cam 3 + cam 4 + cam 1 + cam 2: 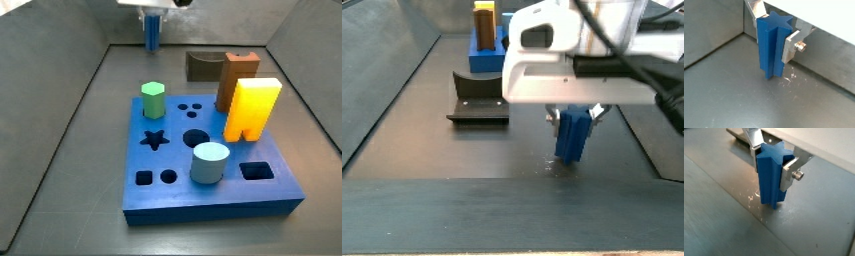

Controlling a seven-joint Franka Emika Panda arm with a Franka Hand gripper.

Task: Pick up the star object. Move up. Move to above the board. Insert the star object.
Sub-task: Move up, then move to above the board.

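Two silver fingers of the gripper pinch the star object on opposite sides, near its top, in both wrist views; the piece stands upright with its lower end on or just above the grey desk, and contact cannot be told. A bright glint marks the floor beside its foot. In a side view the star object hangs under the white gripper body, well apart from the board and nearer the camera than the dark fixture. In a side view from the far end, the star object sits at the back of the bin, behind the board, whose star hole is open. On the board stand a green hexagonal peg, a pale cylinder, a yellow block and a brown block
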